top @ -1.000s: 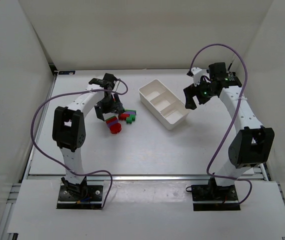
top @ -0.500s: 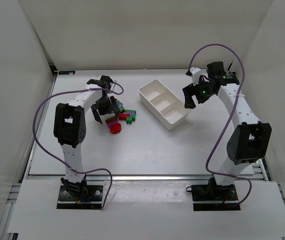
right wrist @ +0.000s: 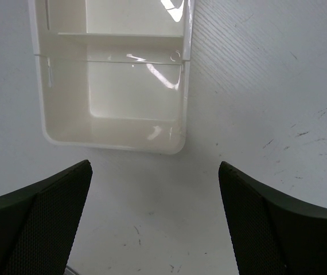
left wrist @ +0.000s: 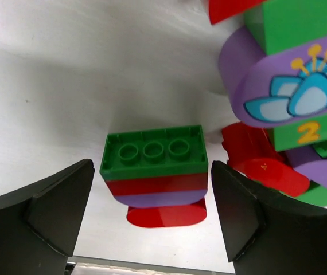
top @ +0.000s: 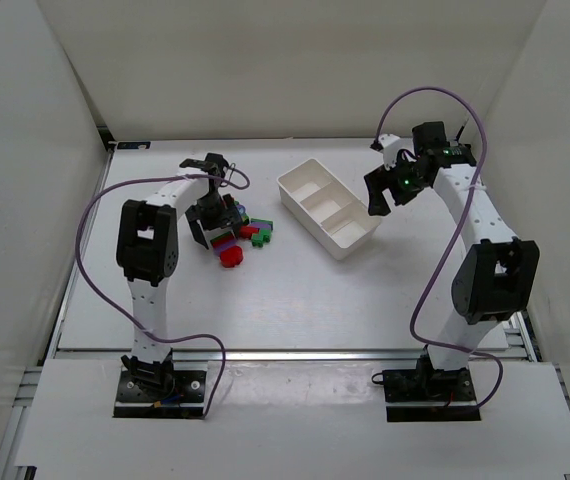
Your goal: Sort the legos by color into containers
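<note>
The legos [top: 243,238] lie in a loose pile left of the table's centre: red, green and purple bricks. In the left wrist view a small stack, a green brick [left wrist: 154,152] on red and purple layers over a red oval base, sits between my fingers without touching them. My left gripper [left wrist: 152,169] [top: 212,226] is open and low over the pile's left side. A purple flower-printed brick [left wrist: 278,86] and other legos crowd the right. The containers are one white tray [top: 310,170] with three compartments. My right gripper [top: 379,197] [right wrist: 155,172] hangs open just off its near end [right wrist: 182,109], holding nothing.
White walls enclose the table at the back and both sides. Purple cables loop from both arms. A red round lego [top: 230,257] sits at the pile's near edge. The tray lies diagonally between the arms.
My left arm's elbow has swung toward the back while its gripper stayed at the pile and shifted slightly left. The right arm edged a little back.
</note>
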Robot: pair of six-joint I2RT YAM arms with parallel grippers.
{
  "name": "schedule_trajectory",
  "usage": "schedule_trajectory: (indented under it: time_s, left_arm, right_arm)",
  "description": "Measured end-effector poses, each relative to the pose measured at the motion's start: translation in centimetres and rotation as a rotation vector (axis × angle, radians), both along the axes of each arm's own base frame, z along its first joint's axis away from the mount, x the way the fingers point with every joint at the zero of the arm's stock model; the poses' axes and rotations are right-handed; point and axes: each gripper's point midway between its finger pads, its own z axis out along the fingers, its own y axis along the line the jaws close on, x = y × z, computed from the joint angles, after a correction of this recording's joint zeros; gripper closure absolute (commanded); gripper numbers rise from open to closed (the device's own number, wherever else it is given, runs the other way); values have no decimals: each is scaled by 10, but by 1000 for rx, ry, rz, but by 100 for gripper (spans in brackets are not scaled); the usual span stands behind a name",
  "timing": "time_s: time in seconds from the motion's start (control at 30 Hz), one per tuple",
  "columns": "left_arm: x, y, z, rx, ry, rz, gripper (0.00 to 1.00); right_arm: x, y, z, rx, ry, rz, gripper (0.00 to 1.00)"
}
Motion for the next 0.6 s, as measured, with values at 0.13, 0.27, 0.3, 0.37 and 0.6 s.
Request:
schedule_trajectory:
  time_s: [0.13, 0.27, 0.3, 0.37, 0.6]
  left_arm:
    - [1, 2, -9, 3, 16, 5, 19]
    - [1, 3, -12, 1, 26, 7, 34]
    - [1, 2, -12, -1, 25, 9, 35]
    - [1, 2, -13, -2, 25, 11, 43]
    - [0, 3, -12, -11, 22, 15, 78]
  right_arm:
    - [1, 0, -2, -1, 7, 0, 7]
    - [2, 0, -5, -2, 13, 0, 7]
    - [2, 0, -5, -2, 13, 0, 7]
    - [1, 2, -5, -1, 13, 5, 8]
    - [-2, 14, -4, 6, 15, 36, 9]
